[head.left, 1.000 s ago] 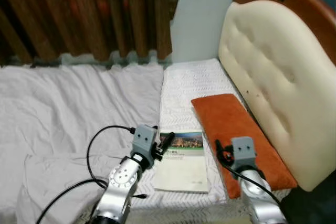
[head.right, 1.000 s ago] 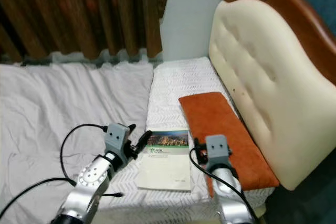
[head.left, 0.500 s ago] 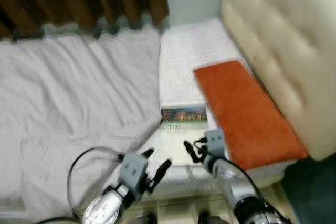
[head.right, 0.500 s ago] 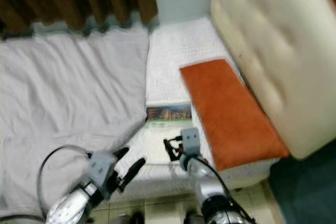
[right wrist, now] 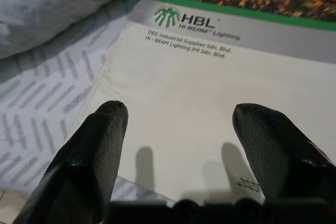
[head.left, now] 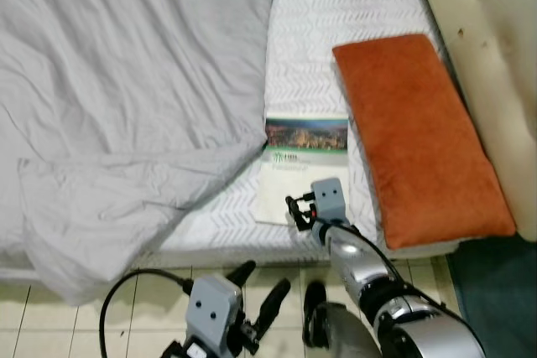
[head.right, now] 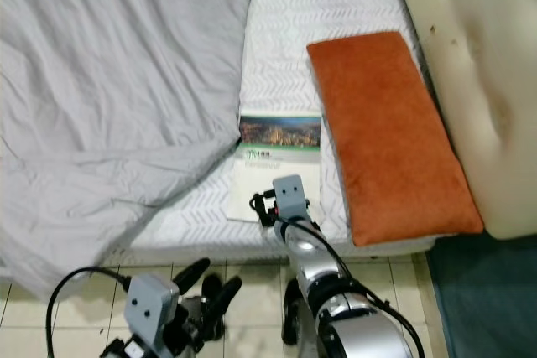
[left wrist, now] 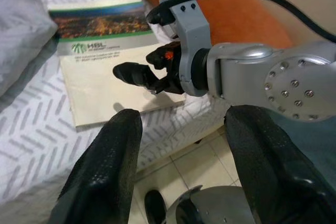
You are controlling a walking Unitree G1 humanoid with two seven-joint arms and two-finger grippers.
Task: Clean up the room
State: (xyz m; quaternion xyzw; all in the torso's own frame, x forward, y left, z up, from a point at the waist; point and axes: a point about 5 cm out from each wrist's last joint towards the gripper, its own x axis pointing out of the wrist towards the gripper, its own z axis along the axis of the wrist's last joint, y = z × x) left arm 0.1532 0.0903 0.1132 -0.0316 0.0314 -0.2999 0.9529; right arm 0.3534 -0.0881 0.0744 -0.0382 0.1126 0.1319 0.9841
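Over the bed's (head.left: 319, 14) near edge, right tool (head.left: 295, 210) gapes above an HBL catalogue (head.left: 299, 169) — thin, floppy, best pinched at its near edge — left tool (head.left: 262, 291) open too.

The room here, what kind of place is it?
Most likely a bedroom. There is a bed with a white mattress, a rumpled grey blanket, an orange pillow and a padded cream headboard. A booklet lies on the mattress.

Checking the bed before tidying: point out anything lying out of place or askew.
A booklet lies loose on the white mattress beside the orange cushion, with the open right end effector at its near edge. The grey sheet is rumpled and hangs off the bed.
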